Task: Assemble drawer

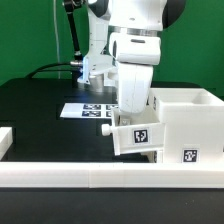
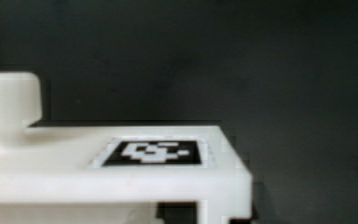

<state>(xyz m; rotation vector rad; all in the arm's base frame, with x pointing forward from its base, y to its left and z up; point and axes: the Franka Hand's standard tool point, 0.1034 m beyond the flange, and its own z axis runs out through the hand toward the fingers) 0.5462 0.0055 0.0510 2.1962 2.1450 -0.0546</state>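
Directly under the white robot arm's gripper, whose finger spread I cannot tell, a small white plastic tagged tray sits against the tall white box housing, near the marker board.

No readable text; only square tags on the drawer, the housing and the marker board

The gripper's fingertips are hidden in both views; whether they are parted or closed cannot be told. In the exterior view, the marker board is partly covered by the arm, whose top is cut off by the frame. The housing is cropped at that view's right edge. In the wrist view, the tray is blurred and cropped; its tag cannot be read.
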